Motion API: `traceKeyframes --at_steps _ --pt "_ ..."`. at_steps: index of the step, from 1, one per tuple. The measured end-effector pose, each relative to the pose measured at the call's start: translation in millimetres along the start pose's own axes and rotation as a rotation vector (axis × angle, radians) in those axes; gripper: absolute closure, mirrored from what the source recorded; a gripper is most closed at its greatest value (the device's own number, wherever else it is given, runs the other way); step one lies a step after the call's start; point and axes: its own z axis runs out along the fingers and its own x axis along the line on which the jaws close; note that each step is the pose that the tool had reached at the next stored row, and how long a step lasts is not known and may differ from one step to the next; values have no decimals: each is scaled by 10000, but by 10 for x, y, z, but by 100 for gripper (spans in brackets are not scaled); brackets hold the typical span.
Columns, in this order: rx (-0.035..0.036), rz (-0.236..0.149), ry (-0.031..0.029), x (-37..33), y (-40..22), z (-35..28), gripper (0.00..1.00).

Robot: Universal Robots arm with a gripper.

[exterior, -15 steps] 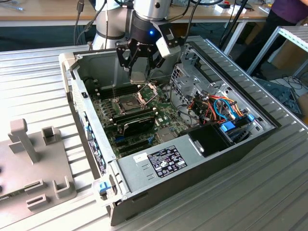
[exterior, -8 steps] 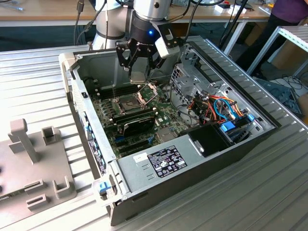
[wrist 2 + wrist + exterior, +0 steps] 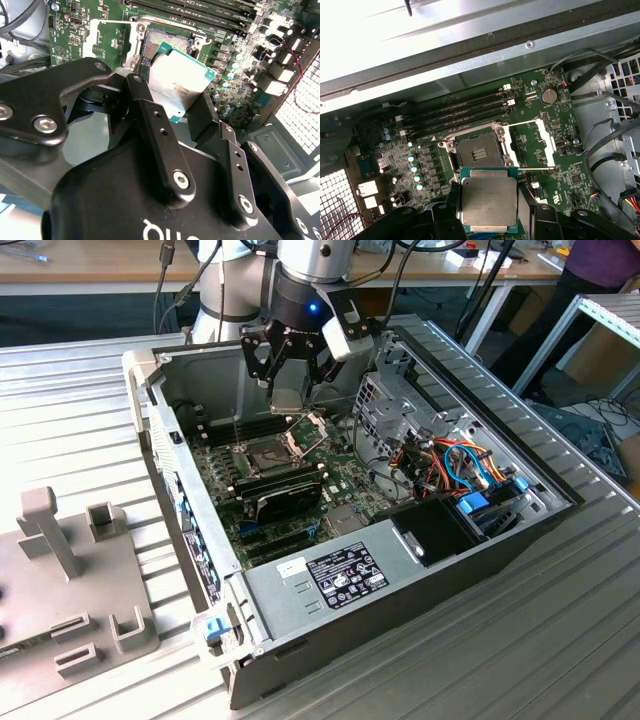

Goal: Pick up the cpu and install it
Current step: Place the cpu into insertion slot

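The cpu (image 3: 488, 200), a small square chip with a silvery-grey top and green edge, is clamped flat between the black fingers (image 3: 155, 135) of my gripper (image 3: 289, 390). It hangs inside the open computer case, a little above the green motherboard (image 3: 300, 505). In both wrist views the dark empty socket (image 3: 479, 150) lies just beyond the chip, with its hinged metal frame (image 3: 540, 145) swung open to one side. The cpu (image 3: 177, 82) overlaps one edge of the socket (image 3: 167, 42) and hovers apart from it.
Rows of memory slots (image 3: 460, 112) run beside the socket. A black oblong module (image 3: 285, 495) sits on the board nearer the exterior view's front. A drive cage with coloured cables (image 3: 450, 465) fills the exterior view's right of the case. A grey fixture (image 3: 70, 570) stands outside.
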Motion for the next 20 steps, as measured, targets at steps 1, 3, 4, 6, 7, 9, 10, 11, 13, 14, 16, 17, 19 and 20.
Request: traceKeyframes --at_steps 1,3,4,6,7,9,10,11,13,14,16,17,19,20 --pt "0 0 0 0 0 0 45" --pt "-1 40 1 0 0 0 45" --pt "-1 157 2 0 0 1 45" --pt "-9 667 11 0 0 6 45" --pt "-14 966 16 0 0 9 45" --pt "-18 1395 23 0 0 12 45" --pt "-20 1530 26 0 0 13 45" --pt "-23 1720 29 0 0 14 45" --pt "-27 1998 34 0 0 15 45" --pt "-28 2000 34 0 0 16 45" --pt "-28 2058 35 0 0 15 45" --pt "-28 2058 35 0 0 15 45" --pt "-28 2059 35 0 0 15 45" --pt "-28 2059 35 0 0 15 45"
